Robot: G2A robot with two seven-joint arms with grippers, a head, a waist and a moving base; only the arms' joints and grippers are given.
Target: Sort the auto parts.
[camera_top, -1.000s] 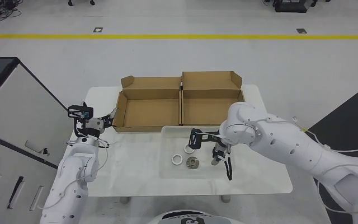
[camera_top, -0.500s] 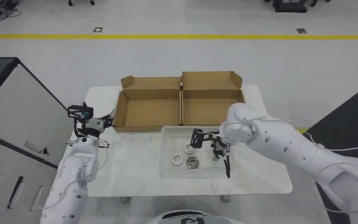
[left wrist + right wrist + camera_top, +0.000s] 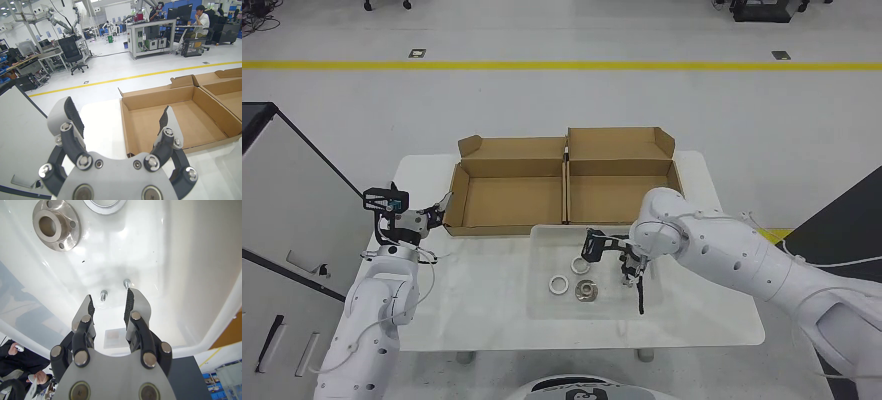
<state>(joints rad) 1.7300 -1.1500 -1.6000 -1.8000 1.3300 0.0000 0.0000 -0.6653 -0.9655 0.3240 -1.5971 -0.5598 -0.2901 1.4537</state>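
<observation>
Auto parts (image 3: 586,291): all in the tray, none in a box yet. Looks like the pick stage of the first sort.

- white worktop (image 3: 472,320): carries the tray and boxes.
- two open brown cardboard boxes, left box (image 3: 507,200) and right box (image 3: 620,195): side by side, touching, just beyond the tray's far wall.
- white glossy plastic tray (image 3: 552,250): my reference for everything here.
- left tool (image 3: 117,103): jaws wide, holding nothing, well apart from the tray, off past the left box's outer end.
- right tool (image 3: 109,293): inside the tray toward its right end, low over the floor, jaws at a medium gap, nothing gripped.
- round steel flange with bolt holes (image 3: 56,228): flat on the tray floor by the near wall.
- pale metal ring (image 3: 559,286): beside the flange, toward the tray's left end. Second ring (image 3: 580,265): just on the flange's far side.
- small silver socket-head bolt (image 3: 103,295): between the right tool's fingertips. Second bolt (image 3: 126,283): right at one fingertip; touching or not, can't tell.

Risks, my read:
- The bolt is tiny and round on a slick floor, so closing off-centre could roll or squirt it out.
- The second bolt is close enough to get nudged or pinched along with the first.
- Going lower could jam the tips on the tray floor and shove the tray.
</observation>
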